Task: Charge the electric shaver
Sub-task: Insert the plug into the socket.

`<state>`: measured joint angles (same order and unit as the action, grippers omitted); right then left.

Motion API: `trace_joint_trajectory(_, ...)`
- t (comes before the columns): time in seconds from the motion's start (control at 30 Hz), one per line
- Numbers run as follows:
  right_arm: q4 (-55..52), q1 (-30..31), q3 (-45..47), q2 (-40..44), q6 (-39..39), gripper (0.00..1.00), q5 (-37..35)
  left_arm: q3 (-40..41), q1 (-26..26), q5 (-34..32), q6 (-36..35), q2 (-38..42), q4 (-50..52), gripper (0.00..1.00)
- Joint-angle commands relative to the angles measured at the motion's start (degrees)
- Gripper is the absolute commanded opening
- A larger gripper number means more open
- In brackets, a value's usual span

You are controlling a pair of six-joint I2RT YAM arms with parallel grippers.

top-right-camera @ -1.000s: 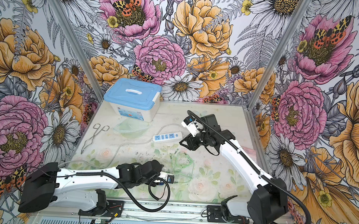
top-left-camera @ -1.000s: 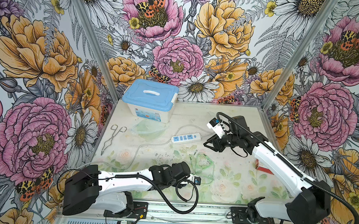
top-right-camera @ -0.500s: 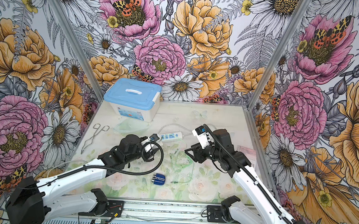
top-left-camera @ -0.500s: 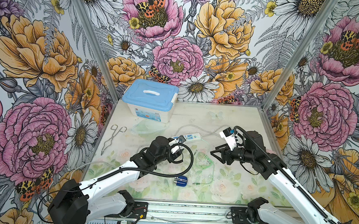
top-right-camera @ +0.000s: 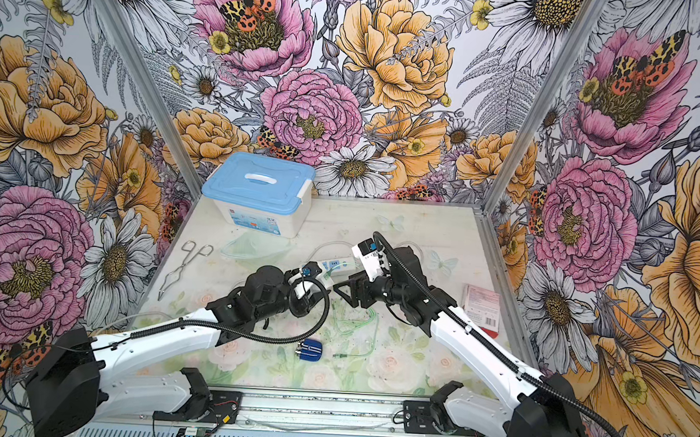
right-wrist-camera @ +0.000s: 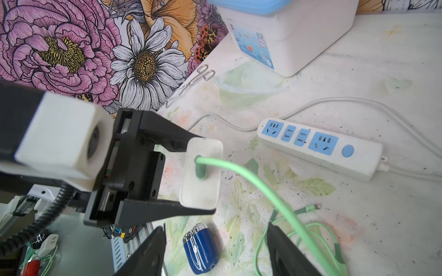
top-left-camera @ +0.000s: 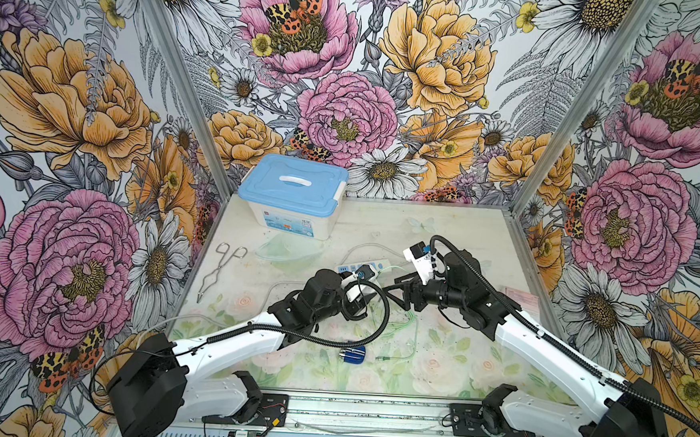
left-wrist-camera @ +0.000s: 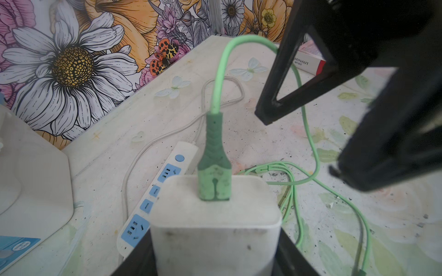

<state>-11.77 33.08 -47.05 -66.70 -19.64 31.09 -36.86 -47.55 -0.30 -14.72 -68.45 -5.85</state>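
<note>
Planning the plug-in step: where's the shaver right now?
In both top views the electric shaver lies on the table near the middle of its front edge, beside the green cable's free plug.

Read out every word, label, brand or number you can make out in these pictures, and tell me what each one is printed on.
"HYNAUT": on the red and white carton; its start may be cut off from view.
Smaller line under it: too small to read.
The carton's barcode digits, in a top view: too small to read.
Storage box front label: too blurred to read.

"HYNAUT" stands on the red-and-white carton; the storage box label is illegible.
</note>
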Motion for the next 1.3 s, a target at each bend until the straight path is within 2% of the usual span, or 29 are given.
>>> trace_joint_trajectory(0.0,6.0,1.3,-1.3,-2.4,-2.4,0.70,0.5,-1.5,-0.4,-1.3,0.4,-0.7,-5.3,0.00)
trace_joint_trajectory(0.3,9.3,2.3,-2.3,-6.8,-3.3,0.68,0.3,-3.8,-0.5,1.0,-0.5,-2.5,-6.3,0.00)
trace_joint_trajectory(0.6,10.5,2.5,-4.0,-11.1,-3.3,0.60,0.4,-4.7,-2.3,2.9,-0.6,-2.5,-6.6,0.00)
trace_joint_trajectory(0.73,10.5,2.6,-4.4,-12.1,-3.4,0.30,0.5,-5.0,-2.4,2.9,-0.7,-2.4,-5.8,0.00)
trace_joint_trajectory(0.83,10.4,2.6,-4.5,-12.0,-3.5,0.10,-0.4,-5.0,-2.0,3.6,-0.3,-2.2,-4.6,0.26)
trace_joint_trajectory(0.87,10.4,2.6,-4.5,-12.0,-3.6,0.05,-0.7,-5.0,-1.9,3.6,0.0,-2.0,-4.4,0.38)
trace_joint_trajectory(0.9,10.4,2.6,-4.5,-11.9,-3.6,0.00,-1.1,-4.9,-1.8,3.5,0.2,-1.8,-4.1,0.54)
trace_joint_trajectory(0.93,10.3,2.6,-4.5,-11.9,-3.6,0.00,-1.7,-4.7,-1.7,3.1,0.6,-1.5,-3.9,0.72)
trace_joint_trajectory(0.97,10.2,2.6,-4.5,-12.0,-3.7,0.00,-2.6,-4.5,-1.7,2.6,0.9,-1.1,-3.7,0.82)
trace_joint_trajectory(1.0,10.2,2.6,-4.5,-12.1,-3.6,0.00,-3.4,-4.4,-1.6,2.1,1.0,-0.6,-3.4,0.97)
trace_joint_trajectory(1.13,10.3,2.5,-5.8,-14.6,-3.4,0.00,-9.9,-3.9,-0.8,-3.8,3.1,3.0,-0.5,0.99)
trace_joint_trajectory(1.27,11.0,2.5,-9.7,-20.7,-3.0,0.00,-17.4,-6.4,4.2,-9.3,9.6,8.4,8.0,0.99)
